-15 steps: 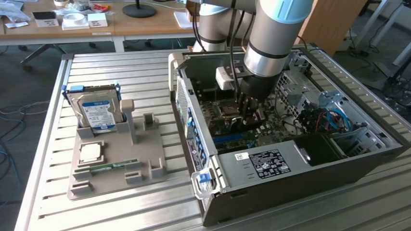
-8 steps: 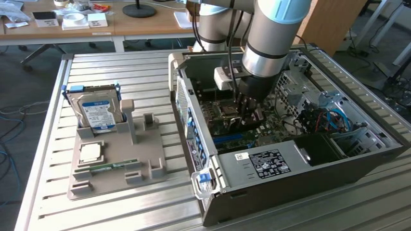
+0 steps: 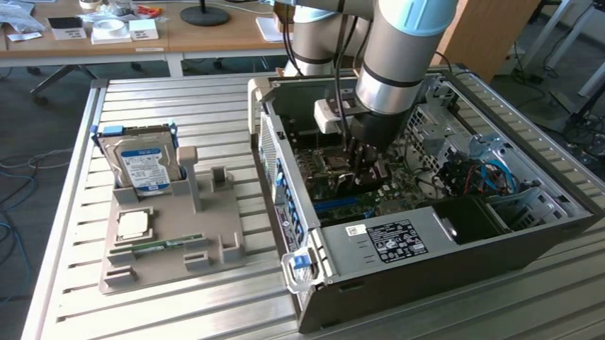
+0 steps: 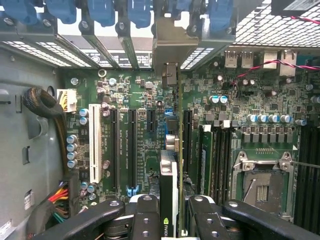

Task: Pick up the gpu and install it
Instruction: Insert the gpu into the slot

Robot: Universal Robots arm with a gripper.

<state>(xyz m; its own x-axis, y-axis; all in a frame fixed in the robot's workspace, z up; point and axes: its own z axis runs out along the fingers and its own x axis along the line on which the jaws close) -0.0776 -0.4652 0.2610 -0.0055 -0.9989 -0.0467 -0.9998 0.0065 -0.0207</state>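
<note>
You're mid-install, tool (image 4: 170, 222) clamped on the gpu (image 4: 169, 187) over the motherboard (image 4: 145, 85); seating it demands a square, straight descent.

The metal counter (image 3: 189, 304) is lit by soft, even light, the inside of the computer case (image 3: 426, 290) is shadowed beneath the arm (image 3: 397, 64), and in the wrist view the motherboard (image 4: 140, 125) is brightly lit, with glare through the rear vents (image 4: 270, 25) and sheen on the tool (image 4: 172, 215) gripping the gpu (image 4: 169, 190).

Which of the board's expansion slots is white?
The slot farthest from the held gpu, beside the capacitors; the two long slots next to it are black.
</note>
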